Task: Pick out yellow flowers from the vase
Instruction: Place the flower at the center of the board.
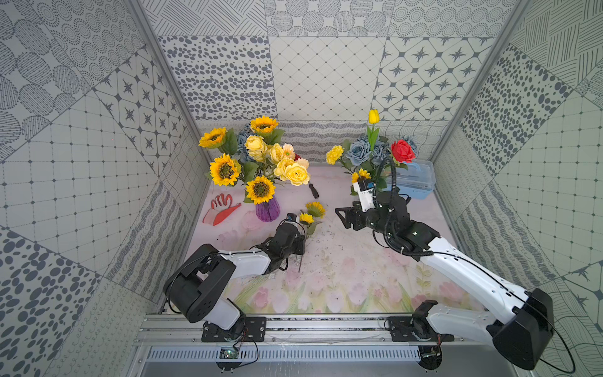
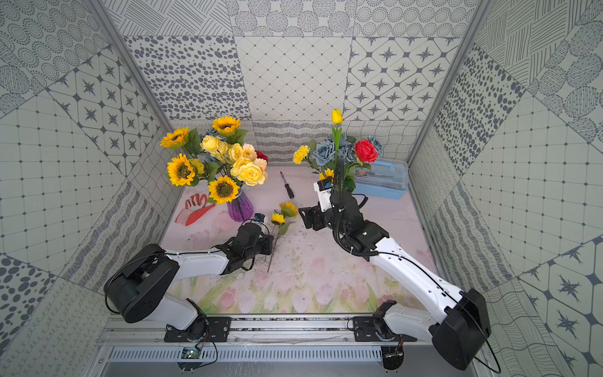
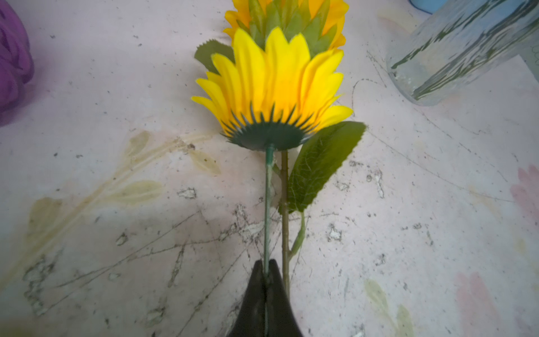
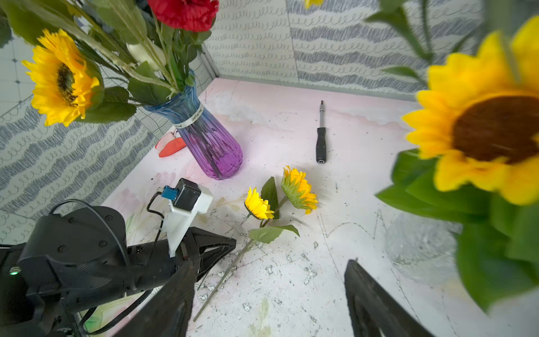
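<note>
In a top view, your left gripper [image 1: 301, 249] holds a sunflower [image 1: 306, 218] mid-table [image 1: 342, 261]. Left wrist: jaws pinched tight on its thin, probably light stem [image 3: 267, 204]; hold there, since the petals [image 3: 277, 81] look crushable. Right wrist: your right gripper [image 4: 269, 264] gapes wide and is empty.

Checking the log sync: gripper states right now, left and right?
Left gripper: closed on sunflower stem.
Right gripper: open, empty.

Glossy ribbed purple vase [image 4: 215, 148], cloth-petalled sunflower [image 3: 274, 81], scuffed matt floral tabletop [image 3: 116, 233], translucent plastic toolbox [image 1: 421, 182].
</note>
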You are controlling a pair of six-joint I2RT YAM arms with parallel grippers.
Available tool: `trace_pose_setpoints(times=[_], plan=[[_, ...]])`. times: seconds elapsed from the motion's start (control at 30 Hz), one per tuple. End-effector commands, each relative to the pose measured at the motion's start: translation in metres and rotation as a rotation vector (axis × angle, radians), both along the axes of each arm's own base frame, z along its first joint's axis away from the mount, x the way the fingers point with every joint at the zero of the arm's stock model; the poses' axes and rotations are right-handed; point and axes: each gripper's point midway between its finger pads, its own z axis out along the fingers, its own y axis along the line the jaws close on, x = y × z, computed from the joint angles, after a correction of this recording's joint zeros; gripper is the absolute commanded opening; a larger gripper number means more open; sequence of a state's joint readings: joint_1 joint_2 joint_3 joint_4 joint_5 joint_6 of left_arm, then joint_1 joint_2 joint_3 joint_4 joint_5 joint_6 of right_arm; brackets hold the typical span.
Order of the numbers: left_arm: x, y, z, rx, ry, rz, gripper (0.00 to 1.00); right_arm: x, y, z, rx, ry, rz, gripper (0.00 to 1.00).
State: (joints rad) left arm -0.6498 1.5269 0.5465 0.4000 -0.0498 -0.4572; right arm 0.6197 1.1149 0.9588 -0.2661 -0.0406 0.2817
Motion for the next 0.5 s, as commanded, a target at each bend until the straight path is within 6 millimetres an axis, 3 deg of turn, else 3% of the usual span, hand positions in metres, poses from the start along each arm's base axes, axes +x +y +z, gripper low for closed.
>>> trace_pose_setpoints(times=[0.0, 0.2, 0.33, 0.37, 0.43, 0.47], plan=[[0.020, -0.026, 0.032, -0.142, -0.054, -0.030, 0.00, -0.004, -0.028, -0.010, -0.024, 0.039, -0.083, 0.82], [0.021, -0.035, 0.043, -0.171, -0.047, -0.054, 0.00, -0.001, -0.055, 0.003, -0.024, 0.027, -0.138, 0.82], [0.017, -0.022, 0.041, -0.125, -0.038, -0.026, 0.20, 0.003, -0.064, 0.013, -0.022, 0.021, -0.149, 0.83], [0.015, -0.019, 0.041, -0.111, -0.039, -0.021, 0.28, 0.004, -0.066, 0.017, -0.021, 0.016, -0.149, 0.83], [0.013, -0.010, 0.040, -0.081, -0.039, 0.002, 0.54, 0.005, -0.069, 0.025, -0.024, 0.003, -0.148, 0.83], [0.012, -0.007, 0.040, -0.069, -0.040, 0.011, 0.61, 0.006, -0.070, 0.030, -0.024, -0.004, -0.147, 0.83]])
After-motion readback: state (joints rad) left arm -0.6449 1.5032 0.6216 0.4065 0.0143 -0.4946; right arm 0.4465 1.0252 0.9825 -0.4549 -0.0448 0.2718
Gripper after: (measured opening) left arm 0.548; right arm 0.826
